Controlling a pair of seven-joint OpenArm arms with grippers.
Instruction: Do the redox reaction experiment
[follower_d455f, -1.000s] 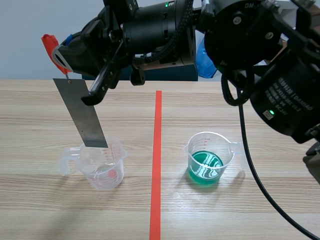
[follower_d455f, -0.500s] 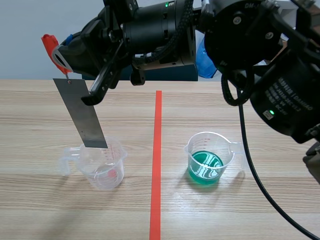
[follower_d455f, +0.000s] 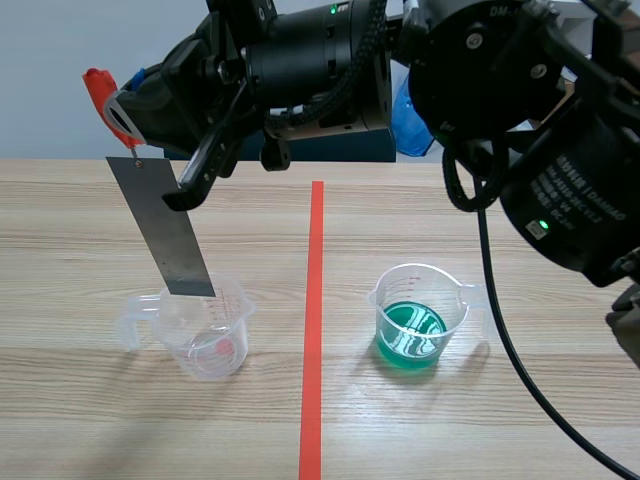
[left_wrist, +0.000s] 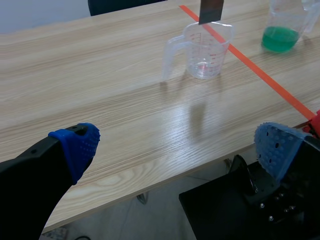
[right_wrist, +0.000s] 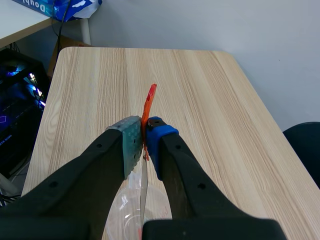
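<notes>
Scene view: the right gripper (follower_d455f: 122, 108) hangs a metal strip (follower_d455f: 165, 232) by its red clip (follower_d455f: 96, 86), lower end at the clear cup (follower_d455f: 205, 338) rim; the green cup (follower_d455f: 412, 322) stands across the tape line (follower_d455f: 313, 300); left wrist view: the left gripper (left_wrist: 177, 150) has fingers spread apart, clear cup well ahead; right wrist view: fingers clamped on the red clip.

The light wooden table (follower_d455f: 80, 420) before me carries 2 measuring cups. The clear cup (follower_d455f: 205, 335) stands in the lower left of the frame, handle pointing left. The cup of green liquid (follower_d455f: 415, 318) stands right of centre, handle pointing right. An orange-red tape line (follower_d455f: 313, 330) runs between them, touching neither.
</notes>
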